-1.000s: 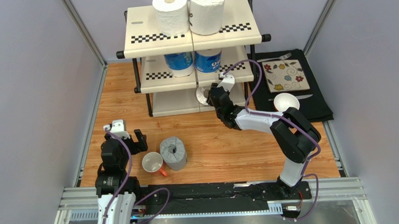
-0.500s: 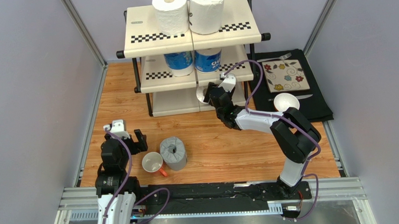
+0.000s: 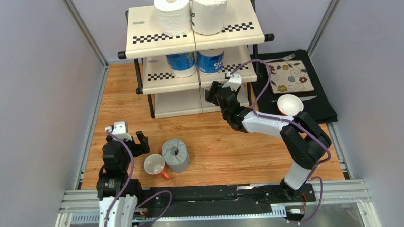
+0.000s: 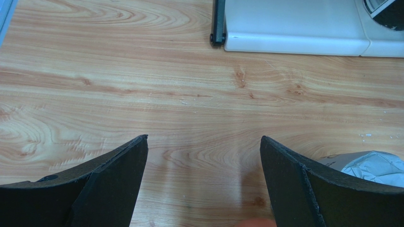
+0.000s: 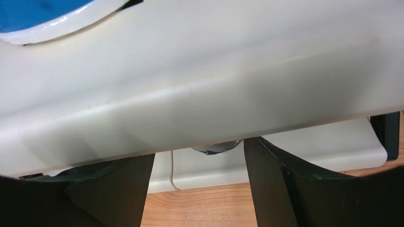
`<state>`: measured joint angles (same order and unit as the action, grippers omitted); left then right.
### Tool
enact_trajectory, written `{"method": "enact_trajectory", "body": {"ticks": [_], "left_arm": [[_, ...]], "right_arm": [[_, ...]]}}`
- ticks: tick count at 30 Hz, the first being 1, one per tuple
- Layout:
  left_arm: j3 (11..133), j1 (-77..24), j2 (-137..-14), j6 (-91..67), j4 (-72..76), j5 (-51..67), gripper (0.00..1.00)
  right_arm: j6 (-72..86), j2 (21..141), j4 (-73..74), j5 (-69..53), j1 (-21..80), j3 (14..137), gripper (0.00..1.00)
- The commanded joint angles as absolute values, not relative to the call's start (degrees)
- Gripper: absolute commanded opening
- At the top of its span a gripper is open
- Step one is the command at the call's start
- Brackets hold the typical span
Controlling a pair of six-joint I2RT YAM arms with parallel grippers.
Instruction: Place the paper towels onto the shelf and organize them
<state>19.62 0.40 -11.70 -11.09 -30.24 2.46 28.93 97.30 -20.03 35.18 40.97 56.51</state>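
Currently the right gripper [image 5: 199, 158] is seen with fingers parted and nothing clasped; it is held at the front edge of the shelf [image 3: 158, 38], beneath the middle panel; a sliver of a dark-wrapped roll [image 5: 215, 147] is glimpsed just ahead of its fingertips. Two blue-printed rolls [image 3: 182, 63] are stood on the tier above it; two white rolls [image 3: 173, 12] are set higher, on the top tier. The left gripper [image 4: 204, 139] is spread wide over the table [image 4: 189, 94], empty; the grey roll [image 3: 175, 155] is stood to its right, a mug [image 3: 155, 164] between.
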Motion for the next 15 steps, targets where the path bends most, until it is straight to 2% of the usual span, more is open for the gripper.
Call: {"method": "enact_trajectory", "body": {"ticks": [1, 7, 15], "left_arm": [[19.25, 0.18, -10.99, -10.63, -28.83, 2.46, 0.96], [19.25, 0.18, -10.72, -10.63, -28.83, 2.29, 0.96], [19.16, 0.26, -10.55, -10.63, -28.83, 2.29, 0.96]], "right_arm": [[28.3, 93.52, -26.8, 34.37, 40.52, 55.29, 0.72], [30.05, 86.42, -26.81, 33.83, 40.52, 49.32, 0.71], [41.12, 79.37, -27.42, 33.4, 38.24, 37.98, 0.71]]}}
